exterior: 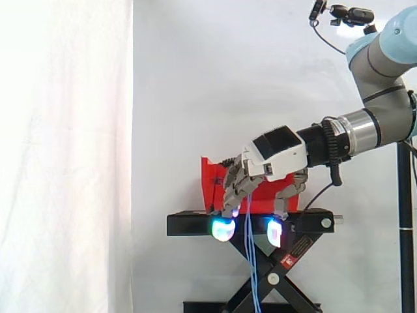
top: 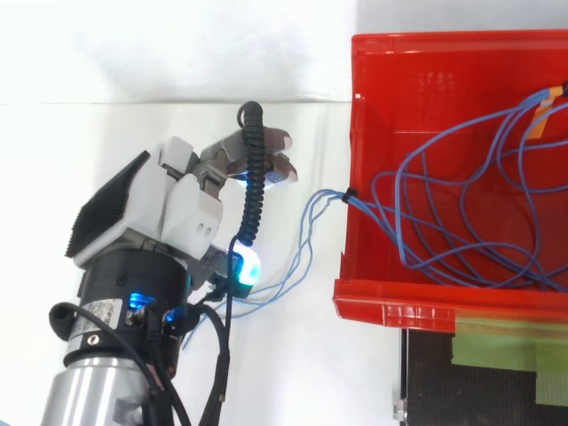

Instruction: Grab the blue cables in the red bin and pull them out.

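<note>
The red bin [top: 417, 67] stands on the black stand [exterior: 189, 223], and the blue cables [top: 327, 194] lie looped inside it. A bundle of them leaves through the bin's open left side and hangs down outside it. In the side view my hand [exterior: 277, 153] hangs in front of the bin [exterior: 212, 179] with its fingers curled downward and the glowing fingertips [exterior: 223, 228] at the level of the stand's top. The cables [exterior: 252, 261] come out from behind my open hand and hang straight down past the stand.
The stand is a scissor lift with crossed legs [exterior: 273, 280] under the hand. Green tape [top: 506, 342] lies on the stand's top just below the bin. A small camera [exterior: 352, 14] sits on a mount at the upper right. A white curtain hangs behind.
</note>
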You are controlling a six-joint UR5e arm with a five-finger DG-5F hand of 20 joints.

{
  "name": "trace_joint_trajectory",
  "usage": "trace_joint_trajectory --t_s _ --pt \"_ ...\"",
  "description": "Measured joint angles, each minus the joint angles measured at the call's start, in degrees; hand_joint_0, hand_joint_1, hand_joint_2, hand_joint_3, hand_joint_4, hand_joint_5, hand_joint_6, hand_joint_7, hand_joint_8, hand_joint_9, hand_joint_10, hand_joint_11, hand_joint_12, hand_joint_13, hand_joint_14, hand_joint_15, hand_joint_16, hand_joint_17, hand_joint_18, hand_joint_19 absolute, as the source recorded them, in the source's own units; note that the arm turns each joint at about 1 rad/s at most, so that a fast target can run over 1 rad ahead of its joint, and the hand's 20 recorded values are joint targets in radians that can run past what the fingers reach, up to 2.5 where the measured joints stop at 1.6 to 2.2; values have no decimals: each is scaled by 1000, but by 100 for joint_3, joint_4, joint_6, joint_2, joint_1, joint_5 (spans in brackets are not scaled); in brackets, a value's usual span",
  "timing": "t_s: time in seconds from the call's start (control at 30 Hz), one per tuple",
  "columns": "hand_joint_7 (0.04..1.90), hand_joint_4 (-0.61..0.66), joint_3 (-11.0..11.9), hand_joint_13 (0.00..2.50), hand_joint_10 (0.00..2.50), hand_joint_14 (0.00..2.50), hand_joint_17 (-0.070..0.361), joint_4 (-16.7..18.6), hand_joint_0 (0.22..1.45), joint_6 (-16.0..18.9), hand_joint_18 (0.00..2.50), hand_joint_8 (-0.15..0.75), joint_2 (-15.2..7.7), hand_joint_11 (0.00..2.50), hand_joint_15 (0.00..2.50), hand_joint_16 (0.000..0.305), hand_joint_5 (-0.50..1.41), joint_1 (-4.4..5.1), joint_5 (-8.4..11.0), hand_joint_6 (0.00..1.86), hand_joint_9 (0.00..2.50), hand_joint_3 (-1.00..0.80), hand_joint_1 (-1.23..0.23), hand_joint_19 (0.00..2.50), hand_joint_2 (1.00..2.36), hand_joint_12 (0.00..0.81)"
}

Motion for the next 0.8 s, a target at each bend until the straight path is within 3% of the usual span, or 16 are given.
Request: trace_joint_trajectory --t_s 0.17,0.33,0.47,0.63,0.8 --pt "577 249 116 765 23 24 108 -256 739 -84 560 281 -3 930 655 48 637 -25 -6 12 794 -1000 -978 521 1000 384" --pt "575 256 117 766 23 21 109 -108 733 -142 562 281 -5 940 655 48 641 -22 -11 12 793 -1000 -980 526 1000 386" --pt "571 256 -138 766 23 23 109 250 730 -182 564 282 -7 926 659 49 644 -15 -12 12 793 -1000 -981 520 1000 386" --pt "575 258 -709 767 24 23 109 953 730 -151 563 284 -8 939 657 49 643 -26 -38 12 794 -1000 -982 520 1000 387" --pt "571 254 -833 766 24 23 109 1568 735 -5 563 281 -7 942 656 48 645 -28 -92 12 798 -1000 -979 521 1000 385"
